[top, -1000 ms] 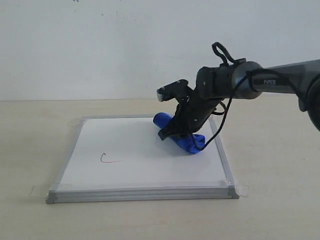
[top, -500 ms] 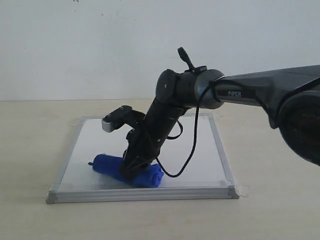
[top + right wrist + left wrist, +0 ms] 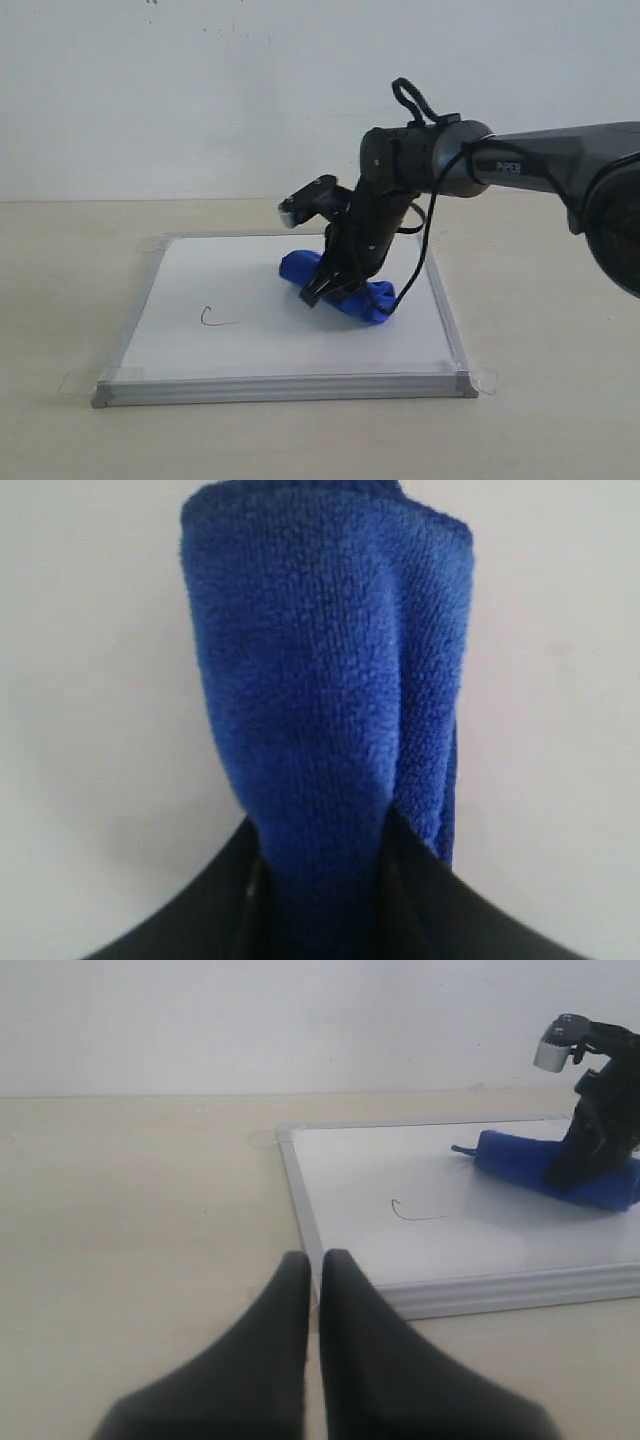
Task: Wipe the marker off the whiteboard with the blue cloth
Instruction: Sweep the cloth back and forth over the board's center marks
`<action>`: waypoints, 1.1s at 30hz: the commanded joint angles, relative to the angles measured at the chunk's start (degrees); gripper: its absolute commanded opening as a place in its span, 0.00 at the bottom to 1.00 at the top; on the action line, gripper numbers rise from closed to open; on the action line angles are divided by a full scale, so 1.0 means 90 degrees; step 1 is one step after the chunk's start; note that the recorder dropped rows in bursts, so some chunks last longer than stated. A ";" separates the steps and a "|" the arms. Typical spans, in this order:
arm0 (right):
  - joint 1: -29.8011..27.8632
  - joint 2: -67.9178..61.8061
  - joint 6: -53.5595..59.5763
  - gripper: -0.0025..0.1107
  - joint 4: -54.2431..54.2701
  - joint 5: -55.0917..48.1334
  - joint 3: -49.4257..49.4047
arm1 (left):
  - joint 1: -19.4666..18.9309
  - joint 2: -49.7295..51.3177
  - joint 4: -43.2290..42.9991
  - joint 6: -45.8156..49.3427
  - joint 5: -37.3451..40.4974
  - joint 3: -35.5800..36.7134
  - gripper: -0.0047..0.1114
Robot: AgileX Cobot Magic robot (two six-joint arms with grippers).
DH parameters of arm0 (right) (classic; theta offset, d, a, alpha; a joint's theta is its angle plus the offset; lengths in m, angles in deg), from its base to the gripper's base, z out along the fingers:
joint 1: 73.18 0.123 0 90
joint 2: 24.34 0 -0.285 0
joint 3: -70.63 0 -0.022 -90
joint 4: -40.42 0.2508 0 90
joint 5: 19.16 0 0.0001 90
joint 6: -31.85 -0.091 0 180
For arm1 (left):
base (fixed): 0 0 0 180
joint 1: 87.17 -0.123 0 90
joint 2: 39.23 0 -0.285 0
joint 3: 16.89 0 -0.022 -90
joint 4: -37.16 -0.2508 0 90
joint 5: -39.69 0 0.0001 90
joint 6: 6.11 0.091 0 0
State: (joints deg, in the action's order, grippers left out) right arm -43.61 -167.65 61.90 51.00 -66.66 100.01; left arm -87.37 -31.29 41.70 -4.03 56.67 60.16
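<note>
The whiteboard (image 3: 250, 345) lies flat on the table, silver frame all round. The marker (image 3: 213, 320) is a small red hook with a short dash on the board's left half, also seen as the marker (image 3: 410, 1213) in the left wrist view. My right gripper (image 3: 326, 288) is shut on the blue cloth (image 3: 366, 300) and presses it onto the board right of centre, well apart from the strokes. The right wrist view shows the blue cloth (image 3: 320, 680) pinched between the fingers of my right gripper (image 3: 320, 850). My left gripper (image 3: 315, 1260) is shut and empty, above the table beside the whiteboard (image 3: 400, 1260).
A beige table (image 3: 540, 330) surrounds the board, with a white wall (image 3: 200, 90) behind. Clear tape tabs (image 3: 487, 380) stick out at the board's corners. A black cable (image 3: 412, 270) loops from the right arm down beside the cloth.
My right gripper swept the cloth from the back right to the front left over the marker, then returned to the board's right centre. The red strokes still show.
</note>
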 commanded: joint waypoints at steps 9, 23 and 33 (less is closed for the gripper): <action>0.0326 -0.0200 -0.0684 0.02 -0.0647 -0.0716 -0.0143 | 0.0023 -0.0018 0.0038 0.0014 -0.0051 0.0019 0.07; -0.0155 -0.0268 -0.1002 0.02 -0.0020 -0.0358 -0.0143 | 0.0023 -0.0018 0.0038 0.0014 -0.0051 0.0019 0.07; 0.0427 -0.0399 -0.0198 0.02 0.0664 -0.0647 -0.0143 | 0.0023 -0.0018 0.0038 0.0014 -0.0051 0.0019 0.07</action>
State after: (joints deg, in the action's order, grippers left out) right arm -40.83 -168.20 61.96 53.56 -66.41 100.27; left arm -87.37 -31.29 41.70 -4.03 56.67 60.16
